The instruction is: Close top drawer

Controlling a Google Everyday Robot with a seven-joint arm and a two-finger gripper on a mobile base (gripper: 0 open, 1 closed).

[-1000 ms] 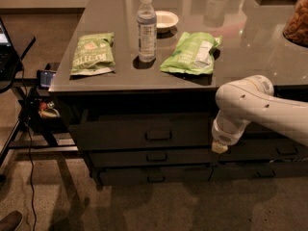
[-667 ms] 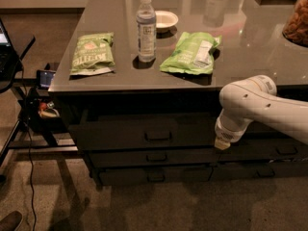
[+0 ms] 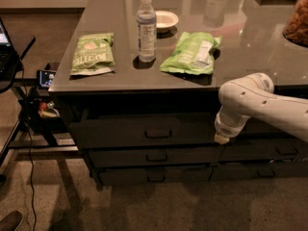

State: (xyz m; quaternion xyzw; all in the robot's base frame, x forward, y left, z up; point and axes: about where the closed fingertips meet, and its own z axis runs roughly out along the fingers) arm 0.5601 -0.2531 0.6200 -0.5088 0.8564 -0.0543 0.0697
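In the camera view, the top drawer point(image 3: 144, 131) sits right under the tabletop point(image 3: 250, 57), its flat dark front facing the floor space and its small loop handle point(image 3: 158, 134) at the middle. Its front looks wider than the two drawers below it point(image 3: 156, 156) and seems to stand a little forward of them, so I judge it to be partly pulled out rather than flush. The dim light makes the gap hard to confirm.

The white arm point(image 3: 260, 105) reaches in from the right of the top drawer and bends down. The claw point(image 3: 222, 137) hangs at the drawer's right end, level with the lower part of the front. It is just beside the front or possibly against it; I cannot tell whether there is contact. I also cannot tell whether the claw is wide or narrow, as only a pale tip shows below the wrist.

Above the top drawer, on the tabletop, stand a water bottle point(image 3: 146, 28), two green snack bags point(image 3: 92, 53) and a small bowl point(image 3: 166, 19), none of them involved.

As for progress, the approach looks made, with the claw at the drawer front. The push that seats the drawer level with those beneath it appears to be what remains.
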